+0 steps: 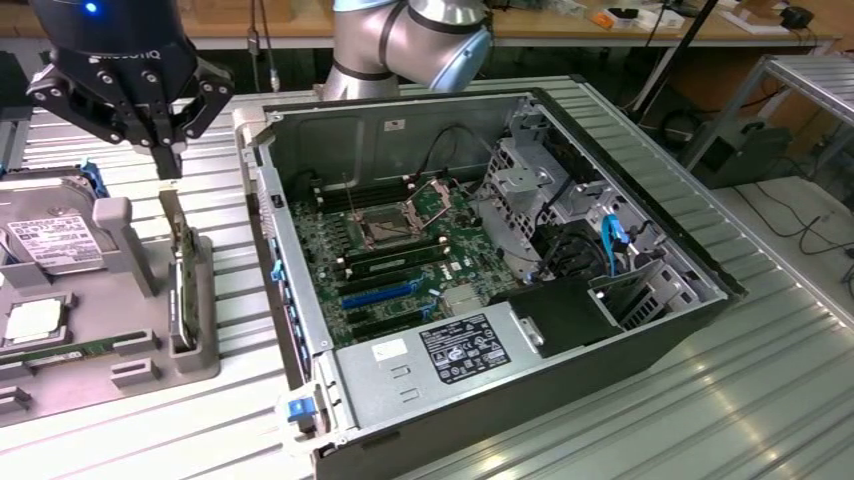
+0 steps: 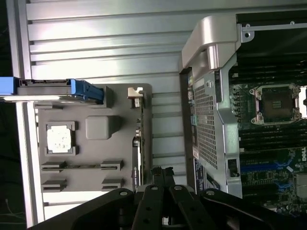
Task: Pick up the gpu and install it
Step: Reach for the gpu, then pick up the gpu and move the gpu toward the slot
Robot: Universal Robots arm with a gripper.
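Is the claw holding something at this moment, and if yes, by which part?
Nothing is held. The claw is shut and empty, just above the gpu, which stands on edge in its gray holder.

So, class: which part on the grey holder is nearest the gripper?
The gpu, the thin card just below the shut gripper, beside the computer case; the hard drive and processor chip sit farther off.

The thin gpu [image 1: 183, 285] [image 2: 137, 158] stands on edge in the gray tray [image 1: 134, 375] [image 2: 91, 153], silver bracket at one end.
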